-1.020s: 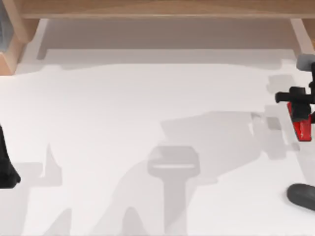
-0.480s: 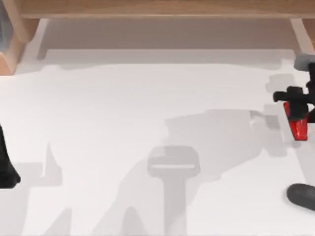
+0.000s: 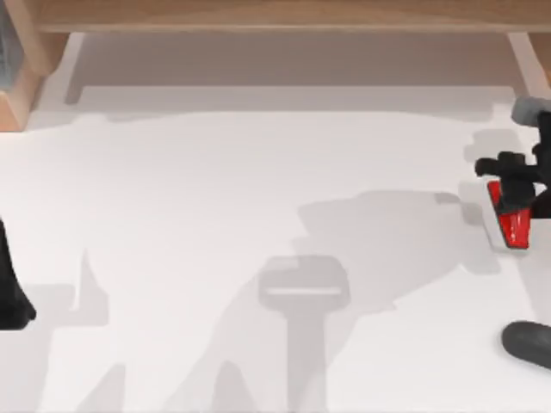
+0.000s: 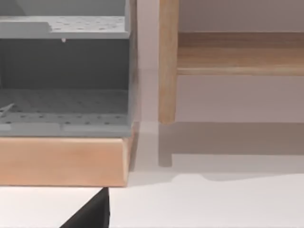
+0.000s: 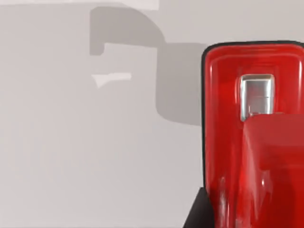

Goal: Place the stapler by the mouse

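Red stapler (image 3: 513, 222) clamped between right gripper (image 3: 514, 177) fingers, above table (image 3: 258, 189)

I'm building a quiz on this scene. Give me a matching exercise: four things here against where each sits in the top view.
Things:
1. stapler
2. mouse
3. left claw
4. wooden shelf

Places:
A. left edge of the table
B. lower right corner
C. along the top
D. right side, under the right claw

Pairs: 1-D, 2-B, 3-A, 4-C
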Robot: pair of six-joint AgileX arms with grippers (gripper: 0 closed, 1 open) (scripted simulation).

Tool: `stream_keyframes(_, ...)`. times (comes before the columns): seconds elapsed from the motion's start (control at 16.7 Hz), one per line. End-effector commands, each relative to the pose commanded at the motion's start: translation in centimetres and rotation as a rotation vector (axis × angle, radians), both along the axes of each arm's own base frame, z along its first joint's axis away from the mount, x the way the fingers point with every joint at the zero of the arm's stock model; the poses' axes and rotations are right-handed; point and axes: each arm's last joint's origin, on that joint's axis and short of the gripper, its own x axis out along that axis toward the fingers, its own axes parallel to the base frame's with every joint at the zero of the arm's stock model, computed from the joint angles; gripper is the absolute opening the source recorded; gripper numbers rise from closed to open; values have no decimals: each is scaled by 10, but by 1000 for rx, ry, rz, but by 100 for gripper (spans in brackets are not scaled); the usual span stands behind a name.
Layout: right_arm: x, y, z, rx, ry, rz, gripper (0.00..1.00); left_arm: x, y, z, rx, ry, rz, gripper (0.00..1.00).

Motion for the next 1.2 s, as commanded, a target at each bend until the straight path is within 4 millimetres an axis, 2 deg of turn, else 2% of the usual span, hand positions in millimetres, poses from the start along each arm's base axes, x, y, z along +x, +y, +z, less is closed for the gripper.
stream_keyframes(0.54,3,6,-1,-64,-61,-4,0,0,0,0,0,0,0,100)
stream_keyframes(0.78,0,7,-17,-105,-32,-1,0,0,0,0,0,0,0,100)
stream_keyframes(1.02,0,7,-17,-105,-32,-1,0,0,0,0,0,0,0,100)
stream_keyframes(1.2,0,7,-17,-105,-32,-1,23,0,0,0,0,0,0,100)
